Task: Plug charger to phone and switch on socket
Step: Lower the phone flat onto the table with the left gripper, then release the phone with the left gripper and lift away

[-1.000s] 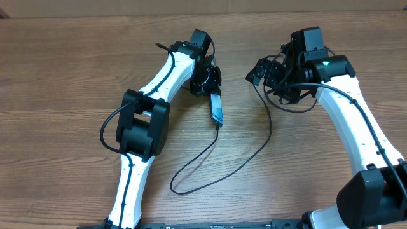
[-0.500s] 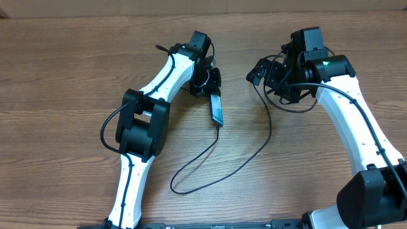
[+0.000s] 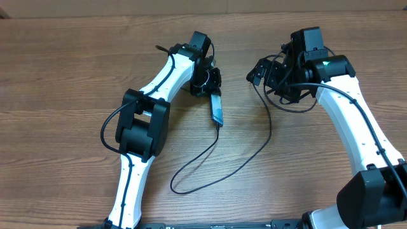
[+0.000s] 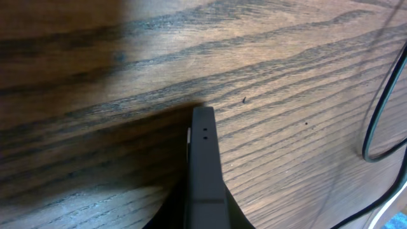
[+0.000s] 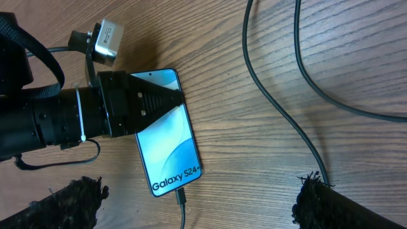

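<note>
I see the phone (image 5: 170, 149) best from my right wrist camera. It is a slim flat block with dark edges. Its screen is light blue with white swirls, and it says "Galaxy S24" near the bottom.

My left gripper (image 5: 156, 102) has the phone. Its black fingers are closed on the top half of the phone, one on each flat side. From above, the phone (image 3: 217, 109) looks very thin, because it is held on its edge, a bit above the middle of the wooden table (image 3: 63, 76). In my left wrist camera I only see its dark thin edge (image 4: 203, 165) sticking out over the wood.

The charger (image 3: 210, 172) is a long thin black cable. Its small tip (image 5: 181, 198) touches the bottom edge of the phone. From there the cable makes a big loop on the table toward me, then runs up to my right arm.

My right gripper (image 5: 203, 207) is spread wide. Its two fuzzy black fingers (image 5: 73, 197) sit far apart with the phone's bottom end and its cable showing between them. The cable runs close by one finger, but I cannot tell if it touches.
</note>
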Action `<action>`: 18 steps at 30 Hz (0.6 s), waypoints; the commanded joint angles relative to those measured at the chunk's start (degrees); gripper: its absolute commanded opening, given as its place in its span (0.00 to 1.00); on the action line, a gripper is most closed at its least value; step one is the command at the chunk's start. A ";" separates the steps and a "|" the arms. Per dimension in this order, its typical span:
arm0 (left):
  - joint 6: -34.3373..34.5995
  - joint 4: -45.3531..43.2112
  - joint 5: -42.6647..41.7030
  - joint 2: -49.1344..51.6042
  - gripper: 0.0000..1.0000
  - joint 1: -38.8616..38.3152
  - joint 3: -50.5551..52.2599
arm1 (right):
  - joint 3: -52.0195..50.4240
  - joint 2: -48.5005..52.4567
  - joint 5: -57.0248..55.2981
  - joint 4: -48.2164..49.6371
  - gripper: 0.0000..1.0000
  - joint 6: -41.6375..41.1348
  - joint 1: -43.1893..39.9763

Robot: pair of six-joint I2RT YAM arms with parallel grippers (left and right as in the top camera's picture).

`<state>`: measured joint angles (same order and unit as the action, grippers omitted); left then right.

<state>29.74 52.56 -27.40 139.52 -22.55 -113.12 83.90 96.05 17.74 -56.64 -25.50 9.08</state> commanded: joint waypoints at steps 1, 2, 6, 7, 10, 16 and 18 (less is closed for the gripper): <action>0.90 0.83 0.70 -0.11 0.11 -0.74 1.60 | 0.44 -1.49 -0.35 0.35 1.00 0.28 0.07; 0.92 0.94 0.83 -0.11 0.12 -0.74 1.60 | 0.44 -1.49 -0.35 0.35 1.00 0.31 0.07; 0.90 1.33 0.87 -0.11 0.14 -0.74 1.60 | 0.44 -1.49 -0.35 0.35 1.00 0.28 0.07; 0.90 1.40 0.87 -0.11 0.14 -0.74 1.60 | 0.44 -1.49 -0.35 0.35 1.00 0.28 0.07; 0.90 1.44 0.85 -0.11 0.14 -0.74 1.60 | 0.44 -1.49 -0.33 0.35 1.00 0.28 0.07; 0.90 1.62 0.87 -0.11 0.17 -0.74 1.60 | 0.44 -1.49 -0.33 0.33 1.00 0.28 0.07; 0.90 1.62 0.87 -0.11 0.18 -0.74 1.60 | 0.44 -1.49 -0.31 0.35 1.00 0.26 0.07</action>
<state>29.93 53.34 -27.64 139.52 -22.55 -112.88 83.90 96.05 17.76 -56.62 -25.47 9.10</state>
